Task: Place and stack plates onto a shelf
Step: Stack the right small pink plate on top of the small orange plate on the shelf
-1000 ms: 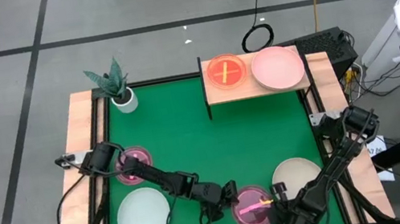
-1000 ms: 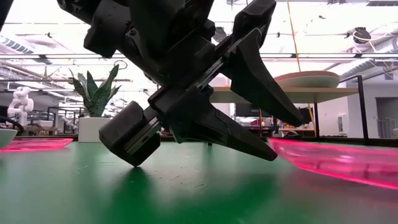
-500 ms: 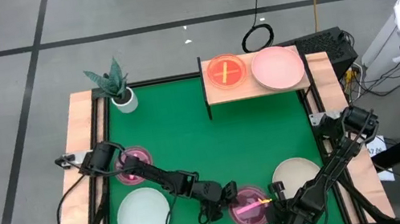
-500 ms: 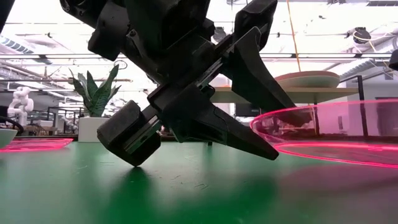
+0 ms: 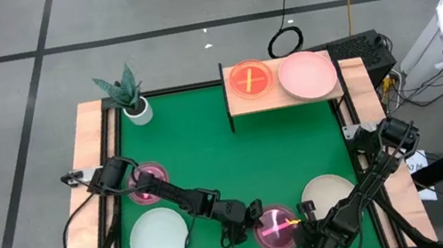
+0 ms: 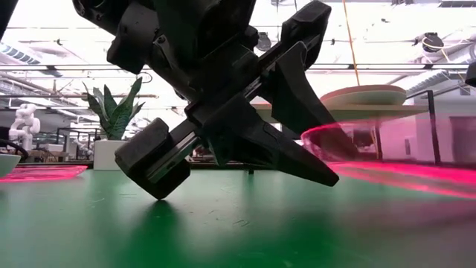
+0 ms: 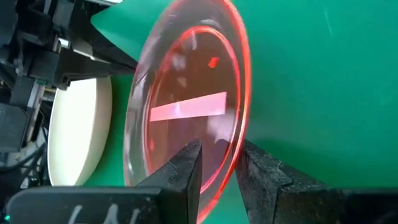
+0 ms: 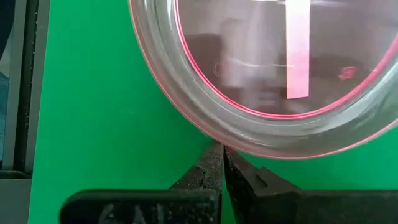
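A see-through magenta plate (image 5: 275, 228) with a pink stick mark sits near the table's near edge, tilted, between both grippers. My left gripper (image 5: 251, 221) is part open around its left rim. My right gripper (image 5: 303, 233) is shut, its tips at the plate's near-right rim. In the low view the left gripper (image 6: 338, 160) fills the middle, with the tilted plate (image 6: 387, 141) to its right. The light-wood shelf (image 5: 285, 97) at the far edge carries an orange plate (image 5: 250, 79) and a pink plate (image 5: 307, 74). My left gripper straddles the plate's rim (image 7: 231, 155), one finger inside the dish and one outside, slanting down from the table's left. That side of the plate is raised, so the plate is tilted. My right gripper's shut fingertips (image 8: 219, 157) lie against the outer edge of the plate's rim (image 8: 231, 135), low over the table, pointing from the near-right.
A second magenta plate (image 5: 148, 179) lies under the left arm. A pale blue-green plate (image 5: 159, 238) lies near-left and a beige plate (image 5: 328, 194) near-right. A potted plant (image 5: 128, 94) stands at the far-left corner. Green table (image 5: 237, 162) is bare in the middle.
The magenta plate lay flat a second ago. My left gripper has raised its left rim, tipping the plate up while the side by my right gripper stayed low. The plate has also shifted slightly toward the table's left.
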Robot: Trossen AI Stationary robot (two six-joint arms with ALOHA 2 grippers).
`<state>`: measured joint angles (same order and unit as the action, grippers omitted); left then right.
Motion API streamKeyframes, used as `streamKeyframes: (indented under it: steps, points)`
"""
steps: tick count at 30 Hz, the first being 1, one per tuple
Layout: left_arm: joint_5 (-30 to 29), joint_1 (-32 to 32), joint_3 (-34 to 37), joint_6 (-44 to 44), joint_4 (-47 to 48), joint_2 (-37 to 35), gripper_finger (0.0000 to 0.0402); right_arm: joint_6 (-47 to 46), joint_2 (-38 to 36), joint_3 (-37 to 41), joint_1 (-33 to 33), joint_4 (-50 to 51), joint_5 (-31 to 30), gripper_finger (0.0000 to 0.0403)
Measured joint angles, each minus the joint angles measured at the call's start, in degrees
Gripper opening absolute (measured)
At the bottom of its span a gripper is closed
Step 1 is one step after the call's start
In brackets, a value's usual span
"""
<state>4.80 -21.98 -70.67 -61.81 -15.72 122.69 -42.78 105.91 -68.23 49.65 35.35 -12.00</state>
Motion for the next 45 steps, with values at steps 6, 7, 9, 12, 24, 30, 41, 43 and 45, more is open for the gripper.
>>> streamKeyframes:
  steps: [6, 7, 9, 12, 24, 30, 41, 43, 45]
  points:
    - [-0.34, -0.31, -0.04, -0.25, 0.89, 0.0, 0.0097, -0.04, 0.0, 0.0, 0.02, 0.14, 0.03, 0.0]
    - [-0.34, -0.4, -0.04, -0.27, 0.98, 0.0, 0.0097, -0.03, 0.0, 0.0, 0.02, 0.21, 0.03, 0.0]
    - [-0.35, -0.54, -0.04, -0.21, 1.2, 0.0, 0.0097, -0.04, 0.0, 0.0, 0.02, 0.22, 0.03, 0.0]
    - [-0.38, -0.66, -0.04, 0.36, 1.68, -0.02, 0.0098, -0.04, 0.0, 0.0, 0.02, 0.24, 0.03, 0.0]
    - [-0.34, -0.81, -0.11, 0.21, 3.74, -0.09, 0.0098, -0.04, 0.0, 0.0, 0.02, 0.3, 0.06, 0.0]
    - [-0.34, -1.08, -0.09, -0.89, 3.78, -0.09, 0.0098, -0.53, 0.0, 0.0, 0.04, 0.35, 0.07, 0.0]
    - [-0.36, -1.33, -0.04, -2.21, 3.62, -0.09, 0.0092, -2.04, -0.02, 0.0, 0.24, 0.91, 0.11, 0.0]
    - [-0.36, -1.31, -0.04, -2.21, 3.62, -0.09, 0.0079, -2.21, -0.02, 0.0, 0.33, 0.92, 0.1, 0.0]
    - [-0.36, -1.31, -0.04, -2.11, 3.61, -0.09, 0.0062, -2.72, -0.02, 0.0, 0.45, 0.92, 0.09, 0.0]
